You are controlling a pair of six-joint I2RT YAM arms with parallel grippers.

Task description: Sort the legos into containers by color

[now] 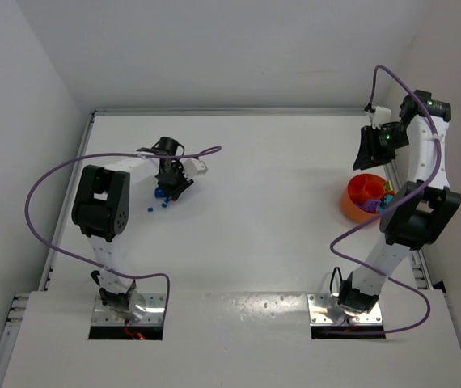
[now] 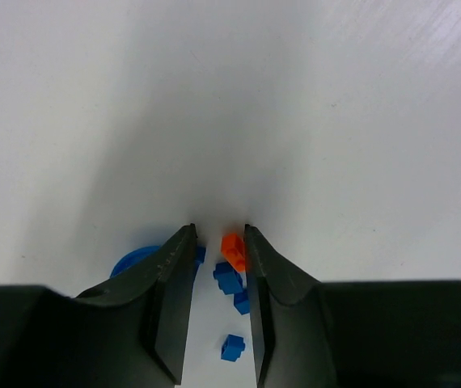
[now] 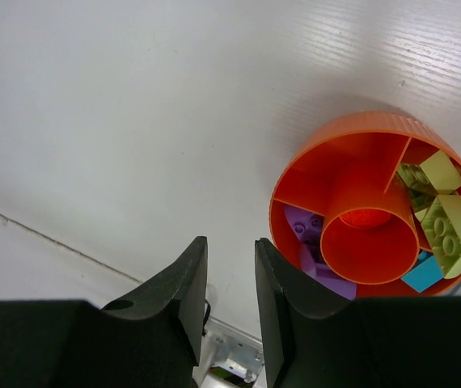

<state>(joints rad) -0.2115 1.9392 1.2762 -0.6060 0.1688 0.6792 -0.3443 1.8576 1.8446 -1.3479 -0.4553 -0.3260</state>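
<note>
The tiny orange plastic lego brick [image 2: 232,250] is lying on the white table [image 2: 214,97] between the slightly parted, empty jaws of the left gripper [image 2: 219,232] — hugging the three-o'clock finger — while the round orange divided tub [image 1: 352,206] is sitting far off at three o'clock overhead.

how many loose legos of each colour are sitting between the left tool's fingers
orange brick: 1
blue bricks: 4, some partly hidden
total: 5
</note>
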